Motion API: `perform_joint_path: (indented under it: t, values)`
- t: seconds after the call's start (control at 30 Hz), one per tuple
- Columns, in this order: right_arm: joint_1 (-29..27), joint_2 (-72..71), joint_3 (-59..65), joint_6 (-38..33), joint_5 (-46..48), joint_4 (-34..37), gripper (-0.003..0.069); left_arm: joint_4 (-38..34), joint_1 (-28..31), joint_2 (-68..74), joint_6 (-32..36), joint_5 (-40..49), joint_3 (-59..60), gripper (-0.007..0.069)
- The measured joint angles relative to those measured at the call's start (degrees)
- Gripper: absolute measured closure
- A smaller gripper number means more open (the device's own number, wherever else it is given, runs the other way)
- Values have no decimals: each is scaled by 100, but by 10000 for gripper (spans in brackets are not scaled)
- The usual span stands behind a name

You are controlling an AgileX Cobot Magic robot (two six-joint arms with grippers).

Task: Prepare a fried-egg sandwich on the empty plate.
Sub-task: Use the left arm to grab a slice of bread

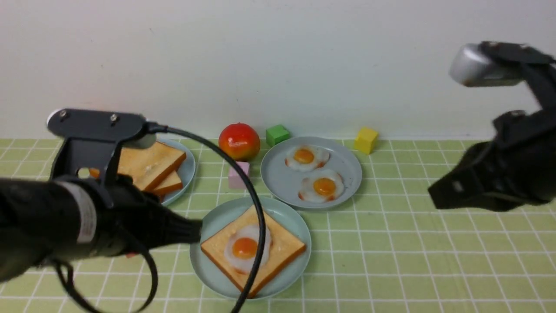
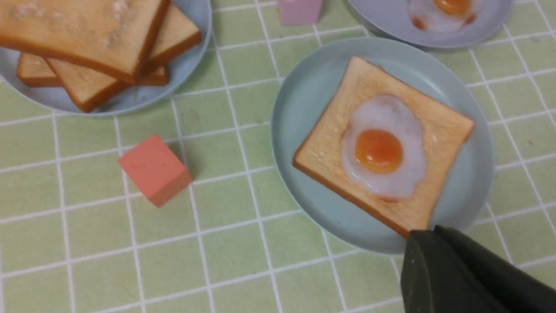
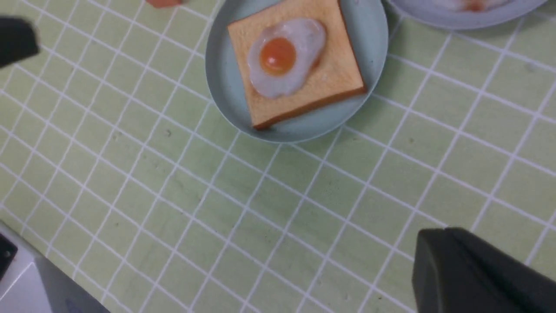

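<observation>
The pale mint plate (image 1: 207, 261) lies front centre with one toast slice (image 1: 282, 254) on it and a fried egg (image 1: 244, 248) on top of the slice. My left gripper (image 1: 196, 231) is shut and empty, with its tip just off the plate's left rim. In the left wrist view this gripper (image 2: 423, 234) stands at the corner of the toast (image 2: 443, 126), under the egg (image 2: 382, 150). My right gripper (image 1: 434, 194) hangs shut and empty above the mat, well to the right of the plate. The right wrist view shows its shut tip (image 3: 434, 232) over bare mat, apart from the plate (image 3: 221, 87).
A grey-blue plate (image 1: 187, 171) at back left holds stacked toast slices (image 1: 150, 161). Another grey-blue plate (image 1: 347, 174) holds two fried eggs (image 1: 322, 186). Near the wall are a red fruit (image 1: 239, 141), a green cube (image 1: 277, 134), a yellow cube (image 1: 366, 139) and a pink block (image 1: 239, 174). A red cube (image 2: 154, 169) lies left of the mint plate.
</observation>
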Motion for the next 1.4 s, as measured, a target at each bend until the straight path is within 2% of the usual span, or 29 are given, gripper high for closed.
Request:
perform_joint_path:
  t: [0.17, 0.23, 0.33, 0.47, 0.57, 0.6, 0.63, 0.67, 0.7, 0.8, 0.93, 1.1, 1.23, 1.4]
  values:
    - [0, -1565, 512, 34, -409, -124, 657, -1450, 1362, 1022, 1965, 250, -870, 638]
    - [0, -1976, 595, 34, -523, -200, 657, -1773, 1742, 1437, 2683, 258, -1139, 638]
    - [0, -2428, 668, 34, -631, -293, 657, -1929, 2131, 2054, 3212, 127, -1459, 636]
    - [0, -2708, 686, 34, -695, -396, 656, -1886, 2393, 2760, 3523, -98, -1849, 587]
    - [0, -2693, 713, 41, -649, -433, 655, -1418, 2467, 3373, 3748, -378, -2173, 468]
    - [0, -2681, 719, 41, -642, -439, 655, -1357, 2467, 3427, 3748, -392, -2186, 460]
    - [0, -2627, 739, 41, -556, -445, 654, -1106, 2467, 3622, 3788, -539, -2266, 385]
    - [0, -2619, 739, 41, -556, -450, 654, -1076, 2467, 3643, 3788, -559, -2270, 377]
    - [0, -2534, 745, 41, -464, -450, 653, -859, 2467, 3807, 3795, -718, -2295, 314]
    - [0, -2382, 745, 65, -377, -450, 652, -684, 2467, 4006, 3799, -1001, -2308, 228]
    - [0, -2188, 747, 163, -350, -450, 651, -514, 2467, 4305, 3799, -1260, -2312, 181]
    - [0, -2051, 752, 190, -336, -405, 649, -200, 2467, 4529, 3806, -1360, -2328, 182]
    - [0, -2025, 752, 190, -332, -405, 649, -149, 2467, 4535, 3818, -1353, -2333, 216]
    - [0, -2020, 752, 190, -332, -405, 645, -84, 2467, 4535, 3824, -1242, -2366, 392]
